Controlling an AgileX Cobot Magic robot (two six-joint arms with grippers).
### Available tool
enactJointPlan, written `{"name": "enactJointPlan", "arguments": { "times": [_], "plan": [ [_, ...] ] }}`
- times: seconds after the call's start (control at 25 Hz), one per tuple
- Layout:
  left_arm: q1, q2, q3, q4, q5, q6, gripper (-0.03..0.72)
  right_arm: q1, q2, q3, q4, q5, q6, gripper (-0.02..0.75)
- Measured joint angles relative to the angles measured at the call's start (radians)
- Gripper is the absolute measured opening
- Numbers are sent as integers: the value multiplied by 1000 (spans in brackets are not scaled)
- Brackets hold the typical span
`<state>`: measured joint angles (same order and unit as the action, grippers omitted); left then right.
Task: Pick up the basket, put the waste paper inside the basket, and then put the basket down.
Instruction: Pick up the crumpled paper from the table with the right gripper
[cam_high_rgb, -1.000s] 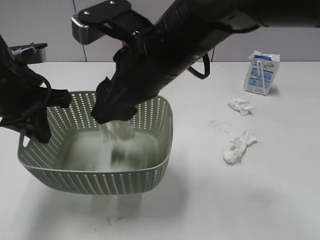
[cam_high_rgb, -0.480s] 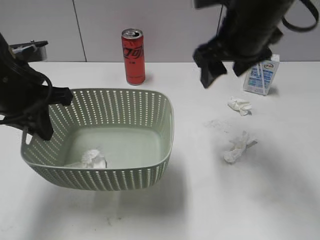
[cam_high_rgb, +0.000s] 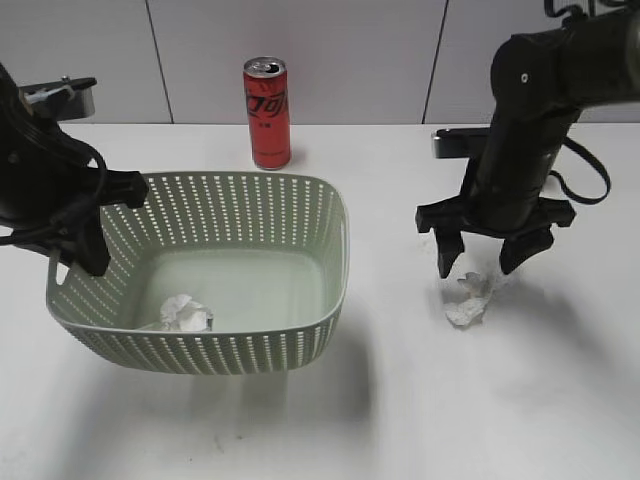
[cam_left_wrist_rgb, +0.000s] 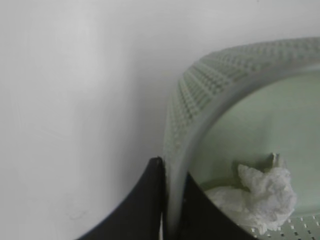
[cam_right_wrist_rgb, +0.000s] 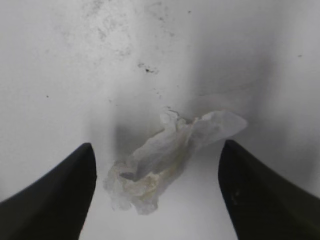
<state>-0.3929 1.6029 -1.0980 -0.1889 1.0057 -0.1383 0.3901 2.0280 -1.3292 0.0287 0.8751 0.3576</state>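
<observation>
Exterior view: you see a white table (cam_high_rgb: 300, 430) with both arms over it, the left arm at the left edge of the frame and the right arm at the upper right.
Basket: the sage-green basket (cam_high_rgb: 250, 215) sits left of centre, tilted, its left end raised and its shadow spread on the table below it.
Left gripper: your left gripper (cam_high_rgb: 85, 262) is at the basket's left end; in the left wrist view its two dark fingers (cam_left_wrist_rgb: 135, 205) are pressed together on the basket's rim (cam_left_wrist_rgb: 175, 150), one outside and one inside the wall.
Paper in basket: one crumpled white wad (cam_high_rgb: 186, 314) lies on the basket floor near the lower-left corner; the left wrist view shows it at lower right of the frame (cam_left_wrist_rgb: 260, 192), just inside the wall.
Right gripper: your right gripper (cam_high_rgb: 480, 262) points down at right of centre, fingers spread wide apart and holding nothing.
Paper on table: a second white wad (cam_high_rgb: 470, 298) lies on the table directly under that gripper; in the right wrist view it sits between the two finger tips (cam_right_wrist_rgb: 170, 160), touching neither.
Red can: a red drink can (cam_high_rgb: 267, 112) stands upright at the back of the table, behind the basket and apart from it.
Table marks: you can see faint dark specks on the surface above the wad in the right wrist view.
</observation>
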Motion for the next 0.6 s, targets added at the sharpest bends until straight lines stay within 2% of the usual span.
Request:
{"name": "enactJointPlan", "arguments": {
  "times": [0.28,0.36,0.4,0.48,0.52,0.56,0.6],
  "plan": [
    [0,0,0,-2,-1,0,6,0,96,1,61,16,41,566],
    [0,0,0,-2,-1,0,6,0,96,1,62,16,42,518],
    [0,0,0,-3,-2,0,6,0,96,1,61,16,42,456],
    [0,0,0,-3,-3,0,6,0,96,1,61,17,42,271],
    [0,0,0,-3,-3,0,6,0,96,1,61,17,37,154],
    [0,0,0,-3,-3,0,6,0,96,1,61,17,23,81],
    [0,0,0,-3,-3,0,6,0,95,1,63,16,1,45]
  ]
}}
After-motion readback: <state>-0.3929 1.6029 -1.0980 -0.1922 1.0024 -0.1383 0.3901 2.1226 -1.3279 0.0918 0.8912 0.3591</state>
